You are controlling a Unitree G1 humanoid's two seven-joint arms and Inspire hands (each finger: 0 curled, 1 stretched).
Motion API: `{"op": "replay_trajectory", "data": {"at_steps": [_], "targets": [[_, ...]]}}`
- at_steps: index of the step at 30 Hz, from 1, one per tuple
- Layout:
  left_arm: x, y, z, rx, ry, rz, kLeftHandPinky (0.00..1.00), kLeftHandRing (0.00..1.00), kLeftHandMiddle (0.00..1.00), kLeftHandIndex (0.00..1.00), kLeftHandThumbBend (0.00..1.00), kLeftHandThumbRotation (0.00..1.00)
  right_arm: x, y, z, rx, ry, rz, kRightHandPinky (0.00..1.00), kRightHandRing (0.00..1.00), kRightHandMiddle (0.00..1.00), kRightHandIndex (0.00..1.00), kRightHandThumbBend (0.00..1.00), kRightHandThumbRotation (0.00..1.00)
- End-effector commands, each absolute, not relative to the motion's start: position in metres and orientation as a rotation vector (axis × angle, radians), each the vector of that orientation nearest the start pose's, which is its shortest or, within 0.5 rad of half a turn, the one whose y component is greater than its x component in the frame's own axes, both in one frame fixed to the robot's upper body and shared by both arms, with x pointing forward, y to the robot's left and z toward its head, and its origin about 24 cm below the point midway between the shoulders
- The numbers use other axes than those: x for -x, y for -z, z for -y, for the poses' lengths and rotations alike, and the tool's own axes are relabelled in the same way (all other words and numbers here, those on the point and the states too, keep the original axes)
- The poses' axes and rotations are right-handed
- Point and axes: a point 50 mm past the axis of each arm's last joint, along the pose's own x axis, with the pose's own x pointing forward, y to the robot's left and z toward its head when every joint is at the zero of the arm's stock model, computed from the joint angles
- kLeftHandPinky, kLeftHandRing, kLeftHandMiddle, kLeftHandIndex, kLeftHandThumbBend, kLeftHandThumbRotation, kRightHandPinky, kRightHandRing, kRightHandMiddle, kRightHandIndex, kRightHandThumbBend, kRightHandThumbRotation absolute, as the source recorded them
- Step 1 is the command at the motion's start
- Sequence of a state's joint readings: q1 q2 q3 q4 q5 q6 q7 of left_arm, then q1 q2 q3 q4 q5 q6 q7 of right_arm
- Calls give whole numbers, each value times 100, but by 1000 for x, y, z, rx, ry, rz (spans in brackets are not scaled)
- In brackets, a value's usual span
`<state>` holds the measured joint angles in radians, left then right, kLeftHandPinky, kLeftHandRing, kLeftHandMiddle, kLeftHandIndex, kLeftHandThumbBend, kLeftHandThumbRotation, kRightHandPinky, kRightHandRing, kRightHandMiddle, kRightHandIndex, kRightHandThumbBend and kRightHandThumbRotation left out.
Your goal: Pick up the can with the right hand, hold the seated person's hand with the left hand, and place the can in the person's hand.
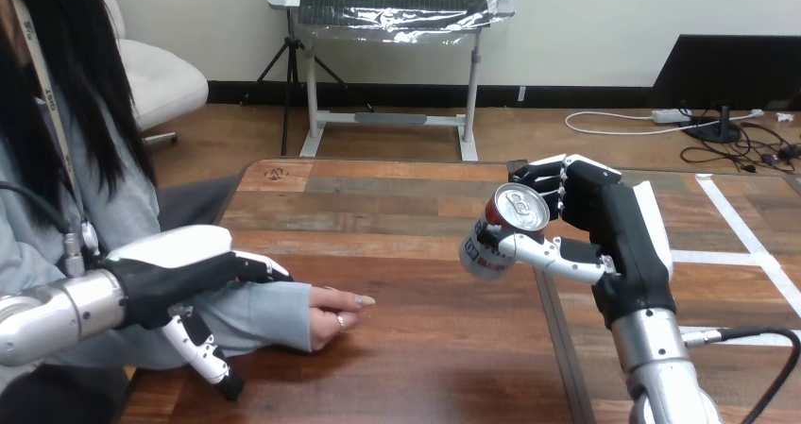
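Wooden table (397,197) lies before me, and I judge that I am in the middle of the task. My right hand (605,226) is grasping the can (501,230): the fingers are curled behind it and the thumb crosses its front. The can is in the air above the table, tilted, with its silver top turned toward me. So the picking step looks done.

My left hand (170,278) lies over the person's grey sleeve (264,315). Its fingers are stretched almost straight along the top of the forearm, and the thumb points down in front of it; it is not closed round anything. The person's hand (335,311) rests on the table just beyond my fingertips, loosely curled, and I cannot tell if the palm is up.

The next move, I think, calls for the left hand to close round the person's sleeved forearm from above, and then for the right hand to carry the can to the left and lower it there.

Between the can and the person's hand the wood is bare, so the way is free. The table's far edge is right by my right hand's fingers in the picture.
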<state>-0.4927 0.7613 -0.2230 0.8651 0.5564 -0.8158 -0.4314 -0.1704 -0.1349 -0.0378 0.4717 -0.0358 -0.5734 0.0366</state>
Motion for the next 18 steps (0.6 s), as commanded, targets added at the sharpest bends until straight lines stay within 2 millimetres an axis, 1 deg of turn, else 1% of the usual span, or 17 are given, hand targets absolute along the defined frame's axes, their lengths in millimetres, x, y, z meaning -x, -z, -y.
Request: {"op": "replay_trajectory", "data": {"at_steps": [1,8,18], "targets": [[-310,-76,-253,-1296,799,47,72,78,78,78,100,14,-279,-62,170,145,-66,385,37,43,48,49,78,0],[-310,-72,-253,-1287,780,47,69,75,76,77,100,12,-274,-65,169,151,-71,393,36,42,48,48,78,0],[-308,-66,-254,-1287,768,39,65,71,74,74,100,11,-269,-68,167,145,-85,391,36,42,47,47,78,0]]}}
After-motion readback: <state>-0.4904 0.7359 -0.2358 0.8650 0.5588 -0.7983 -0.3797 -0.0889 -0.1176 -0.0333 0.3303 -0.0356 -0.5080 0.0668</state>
